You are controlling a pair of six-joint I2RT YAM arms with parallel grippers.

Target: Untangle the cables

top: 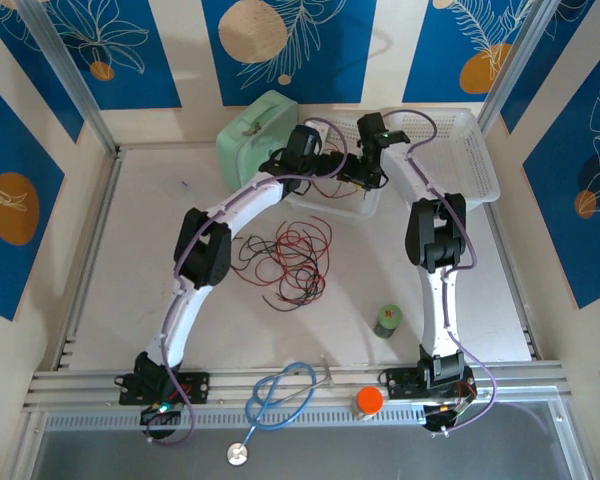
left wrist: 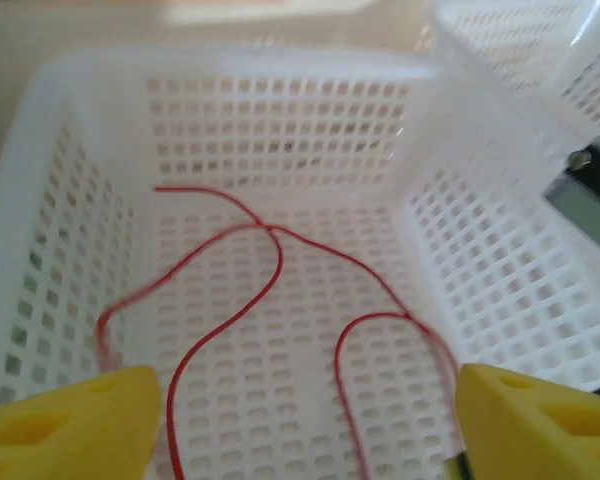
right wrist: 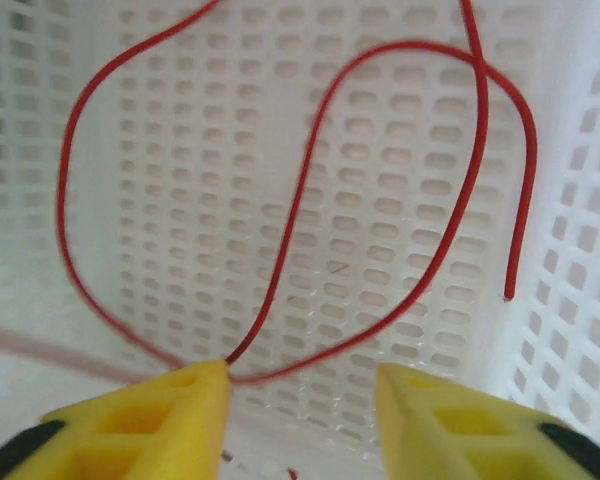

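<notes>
Thin red wire (left wrist: pixel 270 232) in white perforated plastic basket (left wrist: pixel 280 130) judged light, springy; grip near free end; left pincer (left wrist: pixel 305 385), right pincer (right wrist: pixel 302 372) both apart.

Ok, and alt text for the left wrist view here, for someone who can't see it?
A thin red cable loops loosely, crossing itself, inside a white perforated plastic basket seen from above. The left gripper is open, its yellow fingers wide apart at the bottom corners, with a cable strand running down near each.
</notes>
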